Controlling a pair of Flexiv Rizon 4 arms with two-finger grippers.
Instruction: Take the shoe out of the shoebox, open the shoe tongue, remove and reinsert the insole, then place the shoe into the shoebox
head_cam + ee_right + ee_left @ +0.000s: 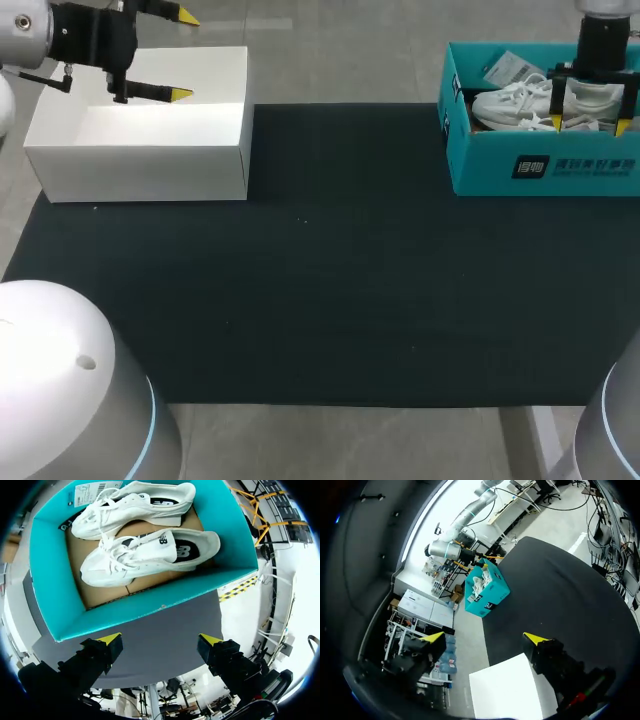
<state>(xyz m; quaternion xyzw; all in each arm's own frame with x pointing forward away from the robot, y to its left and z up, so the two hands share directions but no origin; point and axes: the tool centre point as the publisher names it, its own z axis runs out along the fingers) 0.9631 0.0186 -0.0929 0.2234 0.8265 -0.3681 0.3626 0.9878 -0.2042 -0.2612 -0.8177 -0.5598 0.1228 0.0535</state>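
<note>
Both grippers released; shoes in the shoebox.

The teal shoebox stands lidless at the far right corner of the dark mat. Inside it, two white shoes lie side by side on the brown floor: the nearer shoe sits just behind the shoebox's front wall and the farther shoe against its back wall. The right gripper hangs above that front wall with its fingers spread wide, gripping nothing and clear of both shoes. Well apart from the shoebox, across the mat, the left gripper hangs over an open white box, fingers likewise apart and empty.
</note>
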